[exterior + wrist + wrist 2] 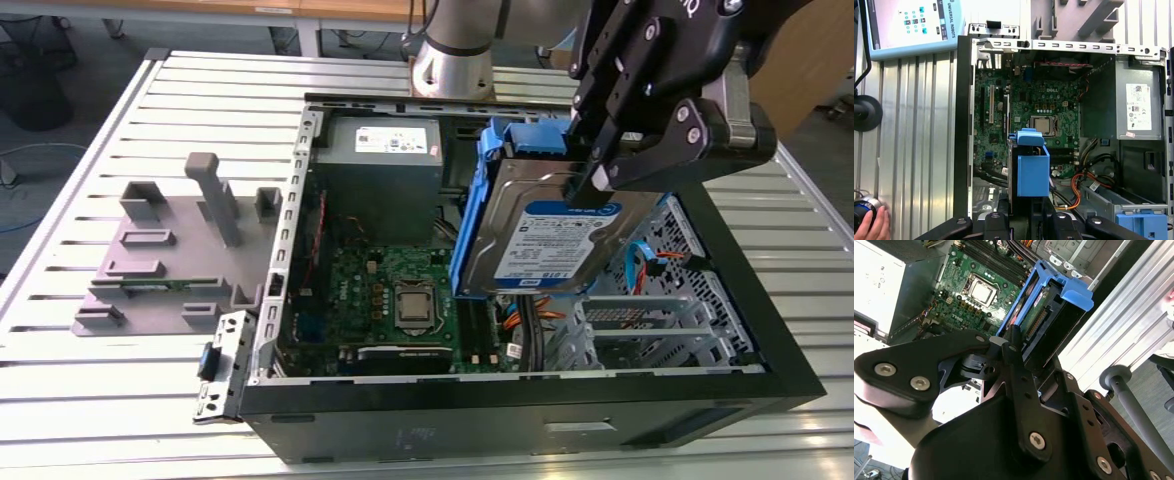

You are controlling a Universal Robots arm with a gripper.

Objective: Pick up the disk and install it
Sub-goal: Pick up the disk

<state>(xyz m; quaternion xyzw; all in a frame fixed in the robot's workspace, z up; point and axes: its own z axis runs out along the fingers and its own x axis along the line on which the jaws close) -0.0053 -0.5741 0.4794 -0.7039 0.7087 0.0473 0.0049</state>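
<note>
Disk [554, 235] is hanging in my tool [587, 185] above the open computer case [534, 405], tipped close to upright with its labelled face turned toward the near side. Its blue carrier [470, 215] is running along the edge on the exterior view's left and over the far end. In the first wrist view that carrier [1032, 170] is sitting end-on just beyond my tool [1029, 220], with the motherboard [1024, 100] spread out beneath it.

I am clamping the tool together on the disk's upper edge, one finger on each flat face. I judge the pick-up done and the carrying-over in hand: the disk is floating over the gap between the motherboard [400, 290] and the metal drive cage [641, 320] on the exterior view's right, apart from both as far as I can tell.

Seating it is going to call for squaring the tilted carrier with the cage opening and keeping it off the orange cables [654, 258] lying just beside it.

My arm [454, 50] is rising from the table [80, 400] at the far side of the case, beyond the power supply [380, 150], and my wrist is reaching over the case from the far right with the tool pointing down.
</note>
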